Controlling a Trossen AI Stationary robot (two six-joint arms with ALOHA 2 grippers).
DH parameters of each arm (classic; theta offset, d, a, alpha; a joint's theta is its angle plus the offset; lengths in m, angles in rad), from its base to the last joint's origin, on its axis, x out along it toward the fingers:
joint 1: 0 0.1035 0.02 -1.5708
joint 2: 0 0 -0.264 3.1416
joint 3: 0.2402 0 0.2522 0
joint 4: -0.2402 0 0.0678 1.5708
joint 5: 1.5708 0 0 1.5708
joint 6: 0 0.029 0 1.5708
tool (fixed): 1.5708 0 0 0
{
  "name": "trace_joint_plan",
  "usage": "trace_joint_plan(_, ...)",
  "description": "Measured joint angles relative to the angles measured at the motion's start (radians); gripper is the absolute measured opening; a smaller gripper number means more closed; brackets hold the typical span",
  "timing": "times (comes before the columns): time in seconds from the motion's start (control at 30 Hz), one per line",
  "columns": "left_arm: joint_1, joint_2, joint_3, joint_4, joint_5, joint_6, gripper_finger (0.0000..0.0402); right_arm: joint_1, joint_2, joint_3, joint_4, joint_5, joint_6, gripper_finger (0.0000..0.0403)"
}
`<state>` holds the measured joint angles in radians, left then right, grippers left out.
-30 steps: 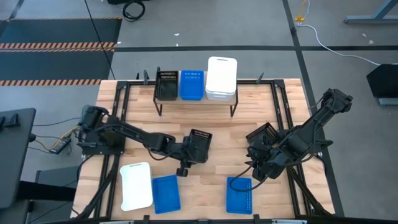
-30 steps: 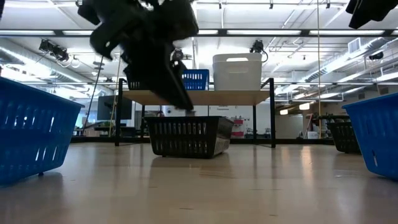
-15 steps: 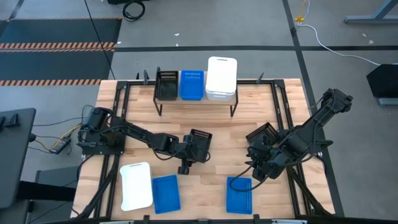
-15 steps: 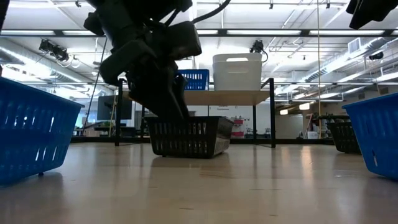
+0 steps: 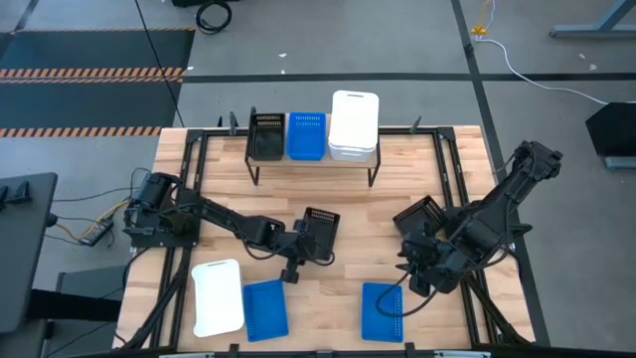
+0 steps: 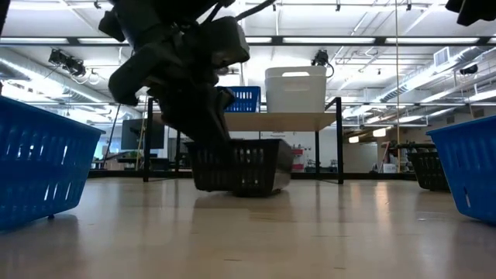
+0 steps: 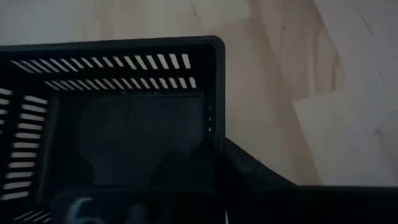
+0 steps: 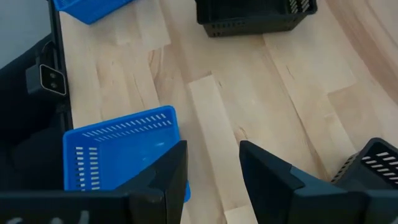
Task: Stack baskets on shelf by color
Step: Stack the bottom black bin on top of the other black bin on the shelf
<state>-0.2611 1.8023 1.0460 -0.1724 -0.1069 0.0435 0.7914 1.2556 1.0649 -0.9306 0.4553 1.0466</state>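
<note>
Clamped shut, fingers of my left gripper (image 5: 301, 242) had just closed from wide onto the rim of the black basket (image 5: 319, 231) mid-table, tipping it slightly; it seemed ready to go to the shelf (image 5: 314, 162). Right gripper (image 5: 417, 275) hovered part open over bare table beside a blue basket (image 5: 382, 310).

The shelf (image 5: 314, 162) carries a black basket (image 5: 266, 136), a blue one (image 5: 306, 136) and a taller white stack (image 5: 354, 126). On the bench, a black basket (image 5: 318, 231) sits tipped mid-bench, another black (image 5: 421, 216) right, blue baskets (image 5: 264, 309) (image 5: 383, 310) and a white (image 5: 218, 297) at front.
</note>
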Motion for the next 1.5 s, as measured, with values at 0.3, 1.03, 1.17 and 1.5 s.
trace_joint_plan(0.3,-0.031,0.000,0.214,-0.210,-0.199,0.009,0.0012,0.008,0.000,0.000,0.000,0.016,0.000,0.0153)
trace_joint_plan(1.03,0.005,-0.138,0.680,-1.096,-0.345,-0.077,0.0012,-0.041,0.001,0.000,-0.016,0.015,-0.066,0.0153)
trace_joint_plan(1.17,0.055,-0.245,0.680,-1.114,-0.345,-0.059,0.0012,-0.092,0.001,0.000,-0.015,0.018,-0.148,0.0153)
trace_joint_plan(1.5,0.273,-0.377,0.681,-1.118,-0.318,0.106,0.0012,-0.234,0.001,0.000,0.051,0.137,-0.404,0.0153)
